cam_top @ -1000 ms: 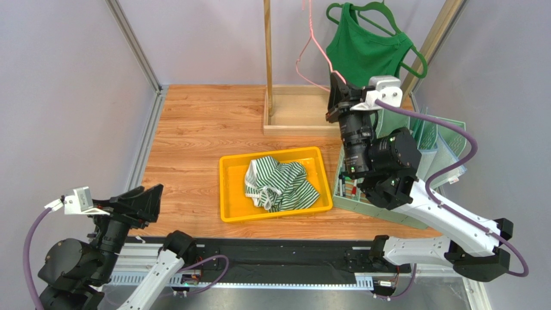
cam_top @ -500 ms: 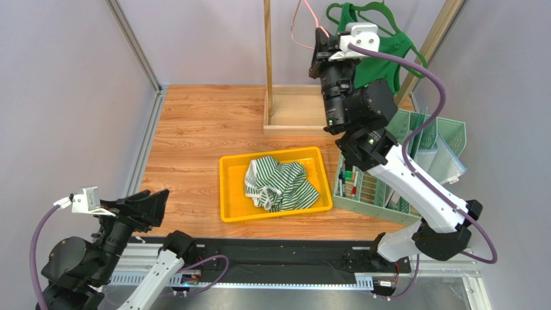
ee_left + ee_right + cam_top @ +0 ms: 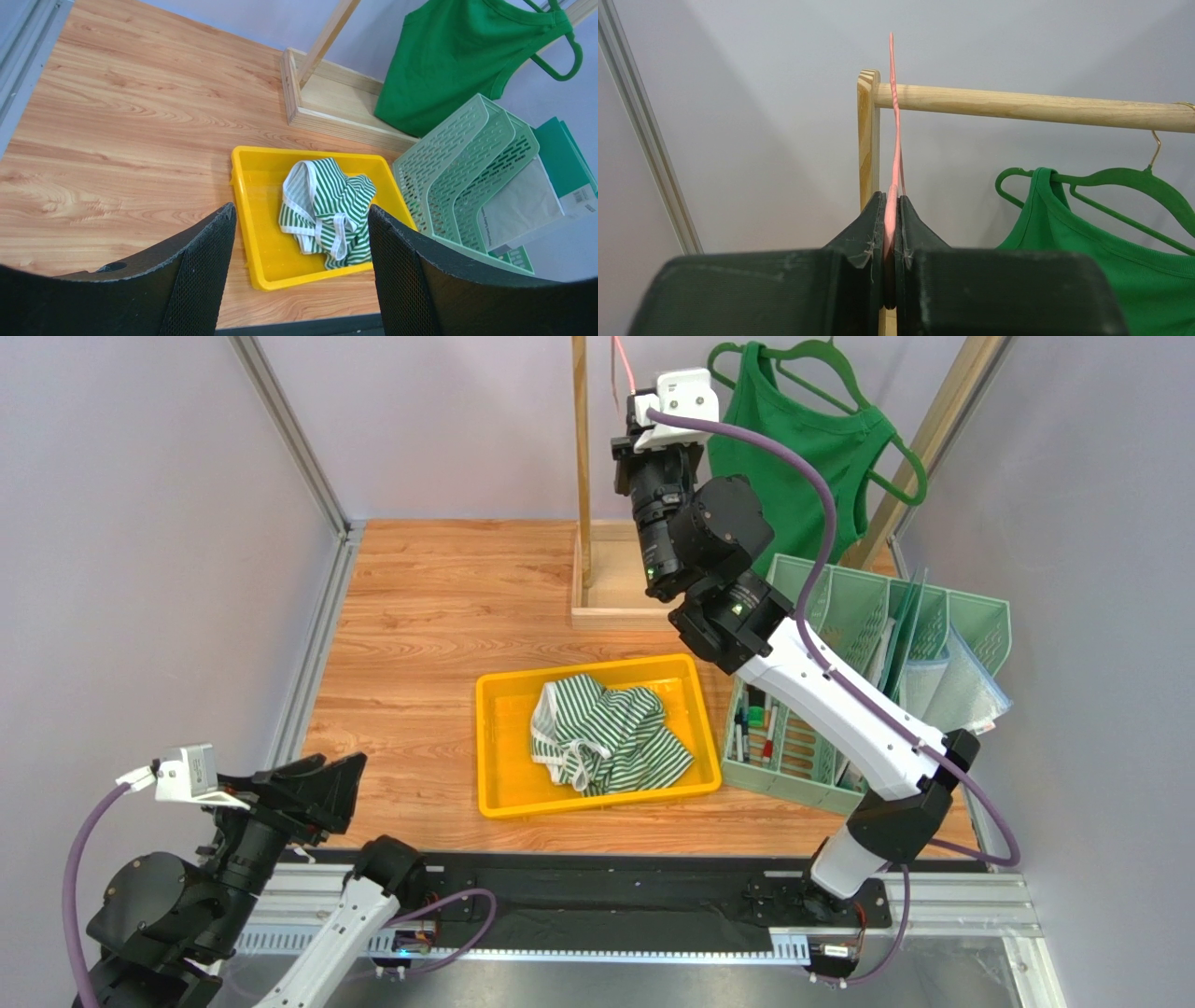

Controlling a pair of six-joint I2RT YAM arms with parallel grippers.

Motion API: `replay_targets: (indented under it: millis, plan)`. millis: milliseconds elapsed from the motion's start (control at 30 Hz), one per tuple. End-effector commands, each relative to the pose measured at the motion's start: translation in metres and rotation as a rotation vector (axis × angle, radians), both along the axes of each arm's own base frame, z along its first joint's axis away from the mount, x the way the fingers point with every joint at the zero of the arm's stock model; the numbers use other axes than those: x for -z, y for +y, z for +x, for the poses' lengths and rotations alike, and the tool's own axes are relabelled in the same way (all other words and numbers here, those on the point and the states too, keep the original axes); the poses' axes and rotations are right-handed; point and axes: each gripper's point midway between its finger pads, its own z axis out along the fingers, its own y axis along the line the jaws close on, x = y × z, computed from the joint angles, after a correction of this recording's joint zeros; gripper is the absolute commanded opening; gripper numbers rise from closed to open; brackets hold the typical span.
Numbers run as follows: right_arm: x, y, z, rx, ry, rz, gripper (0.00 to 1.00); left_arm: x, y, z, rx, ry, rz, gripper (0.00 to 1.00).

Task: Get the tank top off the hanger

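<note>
1. Right gripper [image 3: 891,231]: fingers clamped flat on the pink hanger [image 3: 896,140], with thin wire pinched between the pads. The hanger is bare, no garment on it.
2. The wire runs straight up from the jaws and crosses the wooden rail [image 3: 1032,106] right at the post [image 3: 868,140]. Its tip ends above the rail. I can't tell if it touches the rail.
3. Green tank top [image 3: 1088,252] is to the right of the right gripper, apart from it. It hangs on the green hanger [image 3: 1130,185], whose hook is over the rail further right.
4. Top view: the right arm is stretched up and back, and the gripper is up at rail height, just left of the green tank top.
5. Left gripper [image 3: 300,217]: jaws spread wide, holding nothing, raised over the near table edge.
6. Ahead of and below the left gripper is the yellow tray [image 3: 246,210]. The green-and-white striped garment [image 3: 326,217] lies crumpled in it, toward the tray's right half.
7. Right of the tray, just beside it, is the pale green file rack [image 3: 463,168] with papers in the slots.
8. Beyond the tray is the rack's wooden base [image 3: 337,105], with the hem of the green tank top hanging above its right end.
</note>
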Motion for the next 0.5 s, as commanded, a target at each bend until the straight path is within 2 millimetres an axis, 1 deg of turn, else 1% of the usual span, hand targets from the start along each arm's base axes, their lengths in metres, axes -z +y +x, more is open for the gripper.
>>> replay_targets:
  millis: [0,100,167,200,300,467]
  plan:
    - [-0.013,-0.007,-0.001,0.014,-0.024,0.011,0.0,0.003,-0.006,0.002,0.028,0.019,0.004,0.74]
    - [-0.011,-0.007,0.001,0.026,-0.019,0.011,0.0,0.003,-0.007,0.002,0.03,0.02,0.005,0.74]
    - [-0.008,-0.003,0.002,0.019,-0.014,0.007,0.0,0.003,-0.007,0.002,0.034,0.02,0.005,0.74]
    - [-0.01,-0.003,0.002,0.02,-0.015,0.01,0.0,0.003,-0.007,0.002,0.033,0.023,0.008,0.74]
    - [-0.003,-0.001,0.006,0.028,0.001,-0.002,0.0,0.004,-0.007,0.002,0.034,0.025,0.009,0.74]
    - [0.007,0.0,0.007,0.028,0.027,0.001,0.0,0.008,-0.008,0.002,0.039,0.035,0.009,0.74]
